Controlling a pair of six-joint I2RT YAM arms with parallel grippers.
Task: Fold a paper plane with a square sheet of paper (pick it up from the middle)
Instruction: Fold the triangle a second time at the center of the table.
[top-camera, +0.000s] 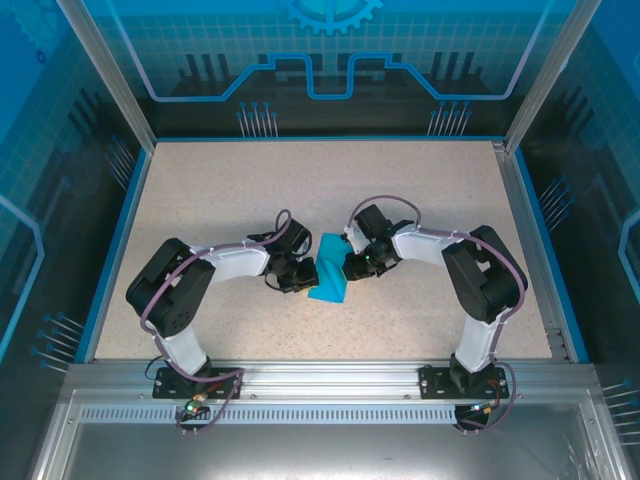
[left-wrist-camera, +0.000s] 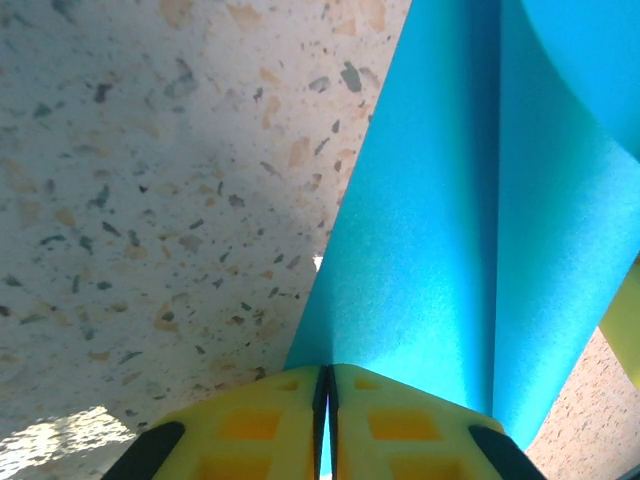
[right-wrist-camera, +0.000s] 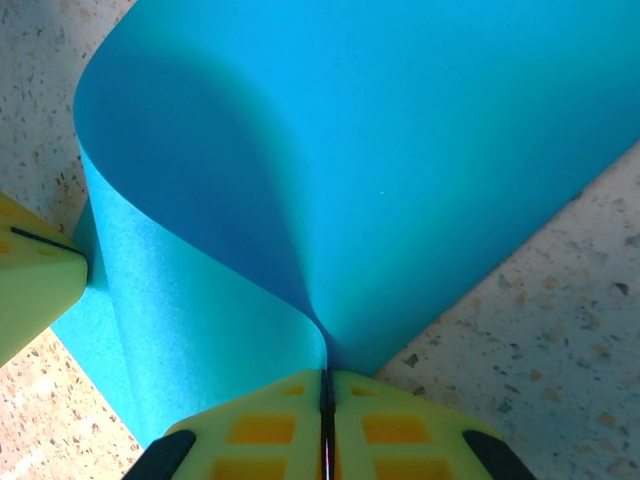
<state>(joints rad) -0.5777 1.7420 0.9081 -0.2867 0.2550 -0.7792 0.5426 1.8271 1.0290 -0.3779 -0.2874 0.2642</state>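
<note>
Left wrist view: the yellow-tipped left gripper (left-wrist-camera: 323, 388) is almost shut, tips close together at an edge of the thin, matte cyan-blue square sheet of paper (left-wrist-camera: 430, 250). The right gripper (right-wrist-camera: 325, 390) is pinching the other side, so the sheet is bowing in a smooth curl between them, over the speckled beige surface (left-wrist-camera: 150, 200). Light and limp, it is looking prone to creasing and tearing; edge pinches suit it.

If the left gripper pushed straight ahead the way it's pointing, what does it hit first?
The left gripper, almost shut at the blue paper, would only crumple it; behind that lies the table top, probably the first solid contact, though depth is unclear.
</note>
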